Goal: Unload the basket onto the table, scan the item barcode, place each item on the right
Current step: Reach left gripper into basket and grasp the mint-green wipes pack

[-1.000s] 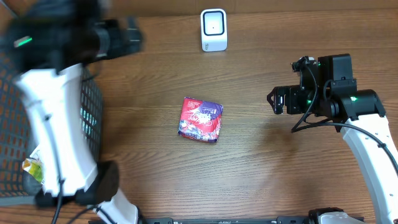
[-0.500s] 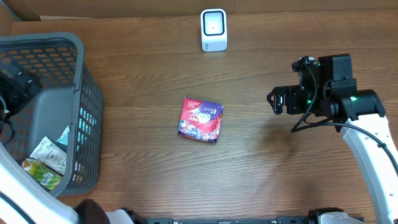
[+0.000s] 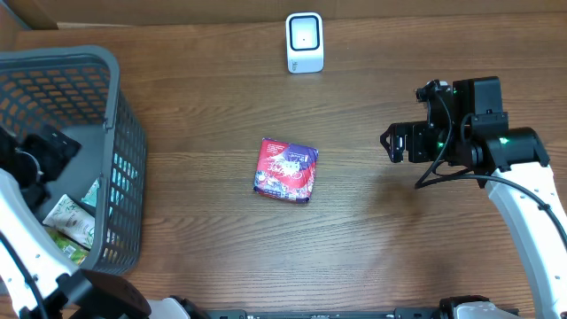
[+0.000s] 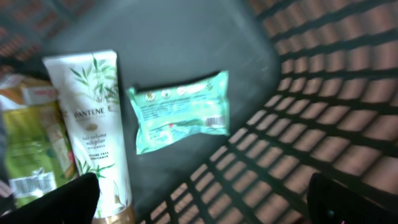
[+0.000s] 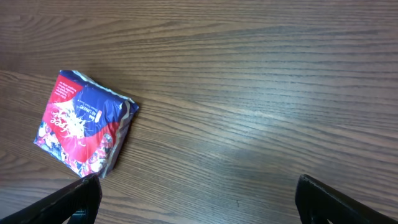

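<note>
A red and purple snack packet lies flat mid-table and shows at the left of the right wrist view. The white scanner stands upright at the table's far edge. My left gripper hangs open inside the grey basket. Below it lie a white Pantene tube, a green packet with a barcode facing up, and a yellow-green packet. It touches none of them. My right gripper is open above bare wood, right of the snack packet.
The basket's mesh walls rise close around the left gripper. The basket fills the table's left side. Bare wooden tabletop lies between the snack packet and the right arm.
The left arm has swung from above the basket's far side down into the basket. The right arm and the snack packet have not moved.
</note>
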Robot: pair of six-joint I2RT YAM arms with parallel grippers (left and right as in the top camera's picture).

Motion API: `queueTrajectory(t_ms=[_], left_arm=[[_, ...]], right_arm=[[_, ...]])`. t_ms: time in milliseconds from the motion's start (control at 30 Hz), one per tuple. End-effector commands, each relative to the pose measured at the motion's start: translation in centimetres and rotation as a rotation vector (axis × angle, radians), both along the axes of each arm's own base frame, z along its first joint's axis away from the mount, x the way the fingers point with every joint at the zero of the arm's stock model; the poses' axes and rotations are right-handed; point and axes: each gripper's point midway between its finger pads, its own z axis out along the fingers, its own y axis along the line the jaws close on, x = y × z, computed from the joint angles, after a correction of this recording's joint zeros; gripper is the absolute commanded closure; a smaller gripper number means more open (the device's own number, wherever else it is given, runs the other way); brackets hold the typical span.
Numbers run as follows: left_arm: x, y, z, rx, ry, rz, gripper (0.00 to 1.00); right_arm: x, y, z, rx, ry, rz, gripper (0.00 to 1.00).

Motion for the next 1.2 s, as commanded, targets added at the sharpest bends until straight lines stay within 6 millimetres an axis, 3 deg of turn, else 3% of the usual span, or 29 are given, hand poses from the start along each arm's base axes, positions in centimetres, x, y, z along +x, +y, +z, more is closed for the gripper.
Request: queueTrajectory(t_ms=[0,300,600,733,1167], left_arm=[[-0.7,-0.6,-3.9,-0.011,0.053,-0.080,0.02],[0.5,-0.5,-9.8,0.079,0.035,-0.245,0.04],[2.7,-0.6,-12.2,0.237,-0.005,-0.485,0.13],[2.5,-0.9,-13.6,0.228,0.024,-0.546,0.17],[0.8,0.0,-18.5,0.173,0.188,-0.532,0.12]], right_arm=[[0.4,0.4,0.7,0.007,-0.023,0.014,0.00],[0.4,0.4,0.7,0.007,-0.023,0.014,0.00],[0.4,0.4,0.7,0.007,-0.023,0.014,0.00],[0.4,0.4,0.7,0.007,-0.023,0.014,0.00],[0.4,0.4,0.7,0.007,-0.022,0.014,0.00]])
